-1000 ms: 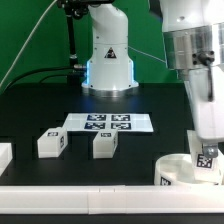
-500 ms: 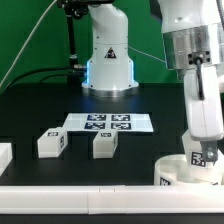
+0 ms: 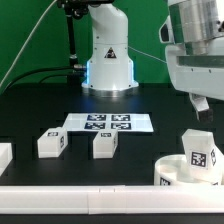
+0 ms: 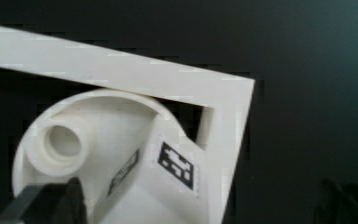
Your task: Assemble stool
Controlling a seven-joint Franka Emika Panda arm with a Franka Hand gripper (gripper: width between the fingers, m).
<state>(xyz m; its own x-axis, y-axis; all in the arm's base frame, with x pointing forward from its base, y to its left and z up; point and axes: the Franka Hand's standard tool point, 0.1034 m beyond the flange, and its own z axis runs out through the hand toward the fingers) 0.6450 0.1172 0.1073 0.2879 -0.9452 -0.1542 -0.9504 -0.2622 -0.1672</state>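
Up front, a long white border block (image 3: 80, 190) runs along the near edge of the black worktop (image 3: 140, 150). Just behind it, on the exterior view's right, sits the round white plastic disc seat (image 3: 172, 175). One short blocky white leg (image 3: 200, 155) with a black-and-white tag leans at a tilt on the seat. It looks like it is in a socket, but I cannot tell how deep it sits.

Above that leg hangs the tool (image 3: 201, 103). It is apart from the leg and not touching it. In the wrist view its dark fingers (image 4: 48, 200) are spread wide, with nothing held between them, and the seat (image 4: 87, 140) shows below.

Farther back, toward the exterior view's left, two more loose white blocky legs (image 3: 50, 143) (image 3: 104, 144) lie on the worktop, well apart from the seat. Behind them lies the flat white marker board (image 3: 108, 123).

So I think one leg is let go but not yet fully in. Two legs are not yet on. The next move is to go back to the leg on the seat, come down with the fingers on both sides of it, squeeze, and set it straight in its socket. The leg must be lined up straight, or it may not go in.
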